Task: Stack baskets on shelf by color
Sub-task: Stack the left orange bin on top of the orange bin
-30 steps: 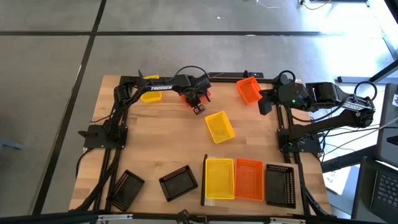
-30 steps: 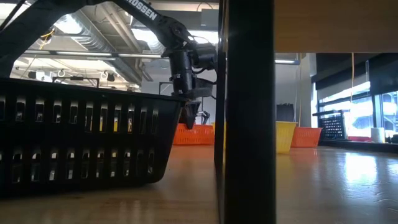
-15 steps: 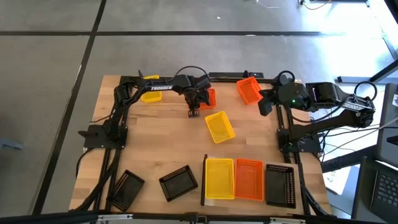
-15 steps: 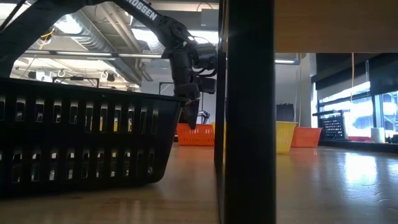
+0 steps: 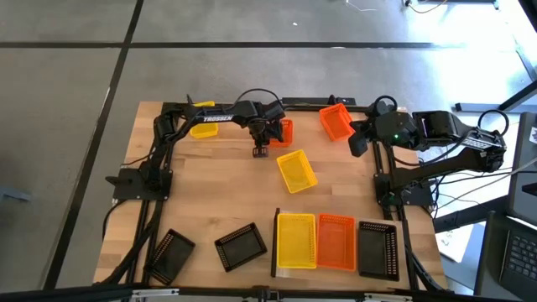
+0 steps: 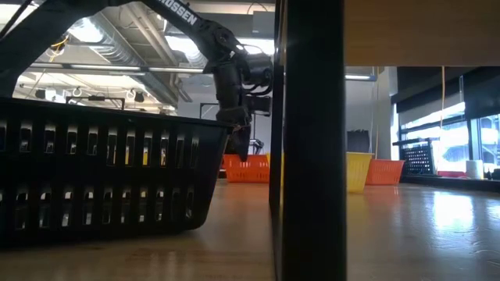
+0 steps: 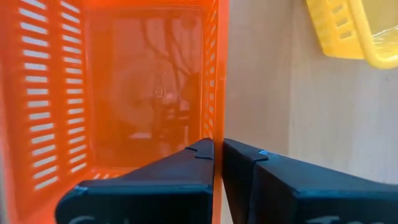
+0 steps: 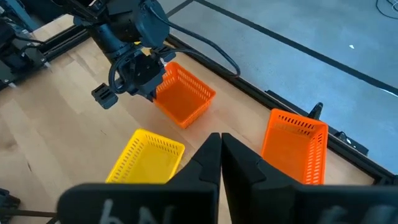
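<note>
My left gripper (image 5: 267,137) stands near the table's far edge, shut on an orange mesh basket (image 5: 281,132) that also shows in the right wrist view (image 8: 183,94). A loose yellow basket (image 5: 296,170) lies just nearer, a second yellow one (image 5: 204,129) far left, and another orange one (image 5: 336,122) far right. Two black baskets (image 5: 241,247) (image 5: 170,254) sit at the near edge. The shelf (image 5: 275,243) carries a yellow (image 5: 295,241), an orange (image 5: 336,242) and a black basket (image 5: 377,249). My right gripper (image 8: 217,146) waits shut at the far right. My left gripper pinches the orange basket's side wall (image 7: 217,127) at its rim, with one finger (image 7: 186,163) inside the basket and the other (image 7: 261,167) outside. The fingers come from above, pointing down. The basket sits tilted; whether its bottom rests on the table I cannot tell.
Dark arm frames run along the table's left (image 5: 155,168) and right (image 5: 382,168) sides. Bare wood lies in the middle, between the loose yellow basket and the shelf. In the low view a black basket (image 6: 101,179) and the shelf's dark upright (image 6: 308,140) block most of the near side.
My left gripper has turned at the wrist over the orange basket. The basket, mostly hidden under the gripper before, now shows on the gripper's right side. The right arm has kept still.
</note>
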Robot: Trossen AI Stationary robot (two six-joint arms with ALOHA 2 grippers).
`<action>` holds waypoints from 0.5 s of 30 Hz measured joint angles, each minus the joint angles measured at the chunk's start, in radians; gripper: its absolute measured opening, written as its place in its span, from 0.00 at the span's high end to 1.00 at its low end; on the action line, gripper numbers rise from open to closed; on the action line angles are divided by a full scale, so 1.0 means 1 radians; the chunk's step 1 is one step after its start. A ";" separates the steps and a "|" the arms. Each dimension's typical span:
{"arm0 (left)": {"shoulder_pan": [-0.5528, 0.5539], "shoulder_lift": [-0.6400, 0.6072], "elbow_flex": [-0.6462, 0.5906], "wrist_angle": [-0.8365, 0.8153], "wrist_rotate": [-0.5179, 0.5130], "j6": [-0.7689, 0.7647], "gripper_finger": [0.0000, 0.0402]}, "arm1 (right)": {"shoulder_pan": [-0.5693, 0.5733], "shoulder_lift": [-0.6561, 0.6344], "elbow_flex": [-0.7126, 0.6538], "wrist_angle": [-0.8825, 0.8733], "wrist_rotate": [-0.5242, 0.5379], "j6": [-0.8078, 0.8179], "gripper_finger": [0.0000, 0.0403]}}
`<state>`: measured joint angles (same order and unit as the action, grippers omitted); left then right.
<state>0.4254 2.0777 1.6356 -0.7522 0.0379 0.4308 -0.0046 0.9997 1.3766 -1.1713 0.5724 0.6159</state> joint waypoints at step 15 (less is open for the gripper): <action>-0.005 -0.065 0.042 -0.033 -0.004 0.031 1.00 | 0.000 0.071 0.000 0.001 -0.051 -0.269 0.82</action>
<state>0.4202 2.0129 1.6776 -0.7848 0.0338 0.4615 -0.0044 1.0703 1.3769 -1.1706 0.5210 0.3467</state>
